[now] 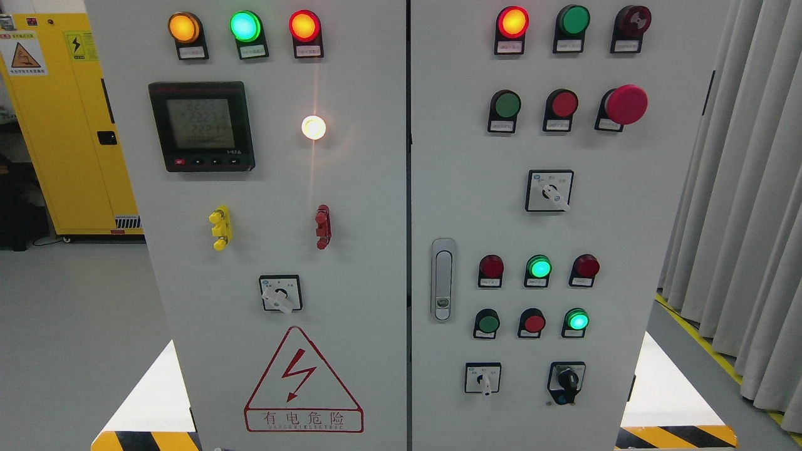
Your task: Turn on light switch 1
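On the grey metal control cabinet (351,263) | round domed indicator lamps (245,26) glow | square rotary switch (281,293) untouched | hands' state cannot be told.

Yellow safety cabinet (66,125) stands at left on the grey floor (69,351). Grey curtain (745,207) hangs at right beside hazard striping (695,338).

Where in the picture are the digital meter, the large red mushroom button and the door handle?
digital meter (200,124): head view, on its screen.
large red mushroom button (626,104): head view, on its cap.
door handle (443,279): head view, on its grip.
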Robot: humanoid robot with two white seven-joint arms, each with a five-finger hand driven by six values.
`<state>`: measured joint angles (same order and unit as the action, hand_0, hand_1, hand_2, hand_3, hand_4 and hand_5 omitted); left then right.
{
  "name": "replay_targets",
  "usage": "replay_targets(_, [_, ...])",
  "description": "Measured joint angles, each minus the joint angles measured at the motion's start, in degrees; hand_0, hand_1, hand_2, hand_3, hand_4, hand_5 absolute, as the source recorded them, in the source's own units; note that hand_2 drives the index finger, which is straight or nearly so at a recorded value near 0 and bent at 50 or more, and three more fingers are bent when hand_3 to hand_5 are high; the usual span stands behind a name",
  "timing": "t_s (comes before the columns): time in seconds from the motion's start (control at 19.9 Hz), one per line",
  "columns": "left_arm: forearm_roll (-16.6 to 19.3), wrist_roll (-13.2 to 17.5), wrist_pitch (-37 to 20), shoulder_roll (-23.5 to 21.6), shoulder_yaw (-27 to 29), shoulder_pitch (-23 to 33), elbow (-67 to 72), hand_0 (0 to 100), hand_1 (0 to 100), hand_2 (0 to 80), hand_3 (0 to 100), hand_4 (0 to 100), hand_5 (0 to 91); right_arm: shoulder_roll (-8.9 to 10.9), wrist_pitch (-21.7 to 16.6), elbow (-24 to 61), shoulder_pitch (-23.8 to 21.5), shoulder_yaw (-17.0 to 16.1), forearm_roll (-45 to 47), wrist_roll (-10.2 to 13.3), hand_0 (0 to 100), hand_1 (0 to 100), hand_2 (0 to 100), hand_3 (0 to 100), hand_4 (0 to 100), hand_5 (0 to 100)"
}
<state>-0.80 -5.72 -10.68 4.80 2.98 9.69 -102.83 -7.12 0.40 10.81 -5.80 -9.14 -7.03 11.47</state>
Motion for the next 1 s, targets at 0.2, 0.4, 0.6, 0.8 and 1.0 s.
replay_targets(0.2, [-2.5,2.8,-4.4,-0.8,3.1,2.9,6.9,17,37,54.3,86,85,69.3,0.00,0.0,0.0,0.0,0.0,0.0,0.0,0,50,4,0,0,0])
replay_targets(0.4, [-3.8,8.4,-10.6,-2.0,5.4,4.8,16.6,15,39,47.5,77,80,58.3,0.00,0.0,0.0,0.0,0.0,0.0,0.0,0,50,4,0,0,0])
replay_targets(0.6, [-4.3,11.8,-14.2,-2.8,6.9,6.2,27.6,16,39,38.0,65,70,42.9,0.00,0.0,0.0,0.0,0.0,0.0,0.0,0,50,4,0,0,0])
replay_targets(0.8, [-4.3,12.9,-15.8,-3.4,7.8,6.9,39.8,21,39,28.6,51,55,25.3,0.00,0.0,0.0,0.0,0.0,0.0,0.0,0,50,4,0,0,0])
replay_targets(1.0, [-4.2,14.3,-16.2,-3.9,7.3,6.6,52.6,26,37,2.9,17,24,0.0,0.00,0.0,0.0,0.0,0.0,0.0,0.0,0,50,4,0,0,0])
